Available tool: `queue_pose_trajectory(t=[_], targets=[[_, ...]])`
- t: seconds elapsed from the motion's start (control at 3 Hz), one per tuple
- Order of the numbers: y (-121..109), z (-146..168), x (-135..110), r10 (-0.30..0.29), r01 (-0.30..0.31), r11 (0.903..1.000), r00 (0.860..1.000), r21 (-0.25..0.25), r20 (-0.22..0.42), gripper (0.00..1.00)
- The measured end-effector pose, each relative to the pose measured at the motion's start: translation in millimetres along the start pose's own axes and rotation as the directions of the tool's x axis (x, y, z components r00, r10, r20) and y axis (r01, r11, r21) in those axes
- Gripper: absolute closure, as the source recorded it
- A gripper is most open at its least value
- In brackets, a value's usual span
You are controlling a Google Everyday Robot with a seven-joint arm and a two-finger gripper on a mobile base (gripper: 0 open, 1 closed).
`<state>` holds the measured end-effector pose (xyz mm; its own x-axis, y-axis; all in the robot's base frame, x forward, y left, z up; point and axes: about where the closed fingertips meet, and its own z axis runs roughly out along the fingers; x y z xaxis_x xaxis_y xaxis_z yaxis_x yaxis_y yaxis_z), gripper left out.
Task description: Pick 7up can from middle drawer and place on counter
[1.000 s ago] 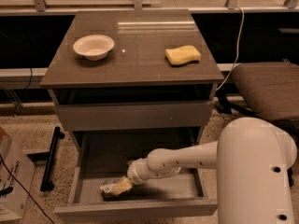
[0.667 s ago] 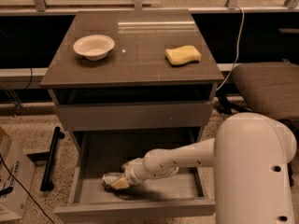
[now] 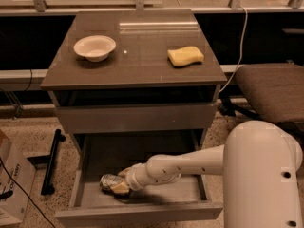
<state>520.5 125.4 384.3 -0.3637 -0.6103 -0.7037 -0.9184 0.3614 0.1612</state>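
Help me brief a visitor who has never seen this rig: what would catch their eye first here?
The bulky white robot arm dominates the lower right, extending into the open middle drawer, where its end effector is at the 7up can lying at the front left. Up on the counter, a white bowl stands at the back left and a yellow sponge lies at the right.

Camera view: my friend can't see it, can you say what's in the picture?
A white robot arm reaches into the open middle drawer, its pincer right at the 7up can lying near the drawer's front. On the counter above sit a white bowl and a yellow sponge.
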Motion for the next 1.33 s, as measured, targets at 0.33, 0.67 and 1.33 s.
queue_pose_trajectory(t=[0.33,0.67,1.33], targets=[[0.1,-0.5,-0.5,0.0,0.0,1.0,1.0,0.0,0.0,1.0],[14.8,-34.7,-25.9,-0.026,0.026,0.9996,0.998,0.007,0.053,1.0],[40.7,-154.2,-106.1,-0.1,0.097,0.9948,0.985,0.031,0.141,1.0]])
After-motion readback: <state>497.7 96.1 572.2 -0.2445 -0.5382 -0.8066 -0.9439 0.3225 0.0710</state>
